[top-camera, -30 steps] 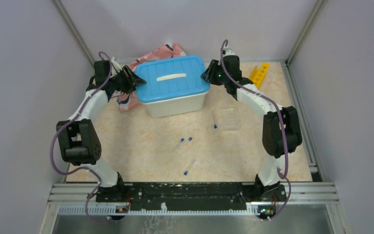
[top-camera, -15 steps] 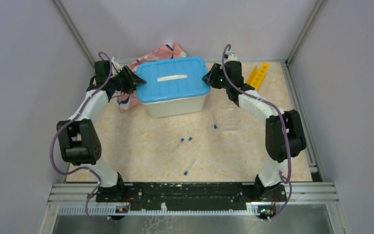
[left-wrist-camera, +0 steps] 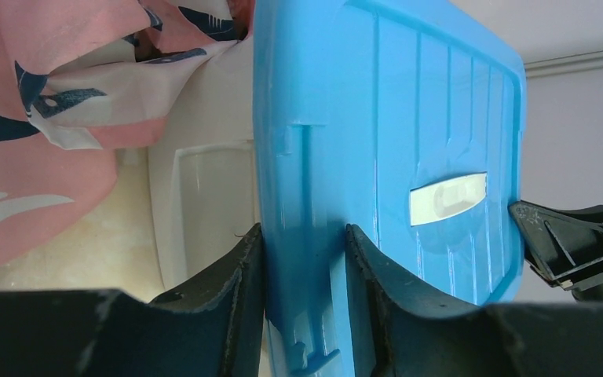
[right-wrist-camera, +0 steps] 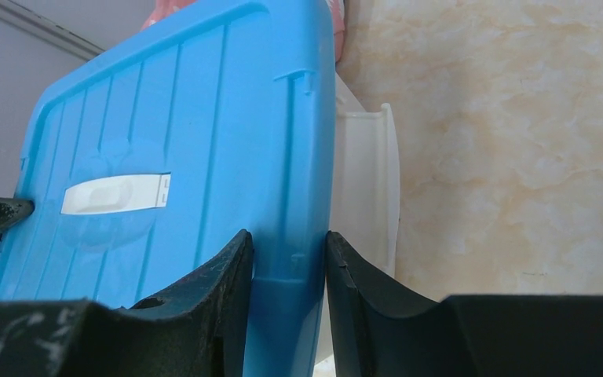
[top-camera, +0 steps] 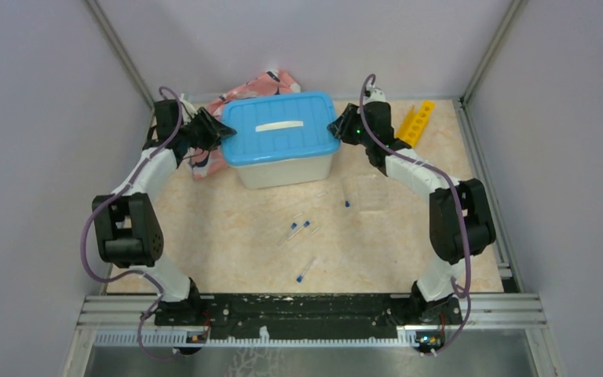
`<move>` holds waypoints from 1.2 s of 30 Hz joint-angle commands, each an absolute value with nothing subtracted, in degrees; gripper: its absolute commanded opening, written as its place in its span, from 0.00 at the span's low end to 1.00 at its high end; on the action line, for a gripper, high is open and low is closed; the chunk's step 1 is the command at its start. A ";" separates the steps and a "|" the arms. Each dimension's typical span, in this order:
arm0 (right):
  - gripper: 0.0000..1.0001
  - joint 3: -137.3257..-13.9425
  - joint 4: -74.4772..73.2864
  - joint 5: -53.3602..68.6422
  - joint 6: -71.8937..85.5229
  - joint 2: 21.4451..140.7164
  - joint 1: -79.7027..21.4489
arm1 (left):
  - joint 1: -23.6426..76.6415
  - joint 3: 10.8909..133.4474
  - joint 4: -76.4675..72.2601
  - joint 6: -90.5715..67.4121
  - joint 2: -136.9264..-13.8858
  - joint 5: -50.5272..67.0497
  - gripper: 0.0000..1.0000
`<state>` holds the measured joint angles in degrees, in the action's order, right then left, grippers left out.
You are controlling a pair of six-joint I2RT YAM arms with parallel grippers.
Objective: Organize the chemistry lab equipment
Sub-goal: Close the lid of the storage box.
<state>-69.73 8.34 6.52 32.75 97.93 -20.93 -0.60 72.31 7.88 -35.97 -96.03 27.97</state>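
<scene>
Several thin clear tubes with blue caps (top-camera: 306,226) lie on the table in front of the white bin (top-camera: 286,170). The yellow holed rack (top-camera: 418,120) lies at the back right. Tongs and the whitish ball are out of view. My left gripper (top-camera: 218,130) is shut on the left edge of the bin's blue lid (top-camera: 279,126), as the left wrist view (left-wrist-camera: 305,259) shows. My right gripper (top-camera: 336,126) is shut on the lid's right edge, as the right wrist view (right-wrist-camera: 289,259) shows. The lid (left-wrist-camera: 392,157) sits slightly raised over the bin (right-wrist-camera: 365,181).
The pink whale-patterned cloth (top-camera: 259,83) lies bunched behind and left of the bin, also in the left wrist view (left-wrist-camera: 55,102). A clear flat piece (top-camera: 367,191) lies right of the tubes. Enclosure walls stand on three sides.
Both grippers with the lid and bin have barely shifted. The right arm's elbow has moved right.
</scene>
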 commanded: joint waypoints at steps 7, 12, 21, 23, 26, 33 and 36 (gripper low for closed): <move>0.33 -67.94 7.10 8.41 31.36 98.84 -21.67 | 1.85 69.61 7.45 -35.32 -92.22 28.94 0.32; 0.33 -67.49 7.55 8.53 31.58 99.05 -21.28 | 1.85 67.88 6.99 -35.59 -91.86 29.04 0.08; 0.32 -67.24 7.19 7.23 31.14 99.46 -21.16 | 1.85 66.70 6.63 -35.76 -93.62 26.63 0.00; 0.32 -66.77 7.27 6.75 31.08 99.41 -21.05 | 1.85 65.74 6.05 -35.76 -93.15 25.13 0.00; 0.32 -65.69 7.91 5.77 31.11 99.13 -20.92 | 1.93 63.82 4.85 -36.42 -92.49 23.86 0.00; 0.32 -64.22 10.08 4.65 31.75 98.89 -20.48 | 2.19 56.83 -3.78 -40.43 -89.13 21.18 0.00; 0.34 -64.54 9.68 4.56 31.34 98.50 -20.27 | 2.20 57.17 -4.35 -40.60 -88.63 20.95 0.03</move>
<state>-66.35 14.52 6.00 33.78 98.00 -20.56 0.69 59.07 -5.41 -40.73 -88.75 22.11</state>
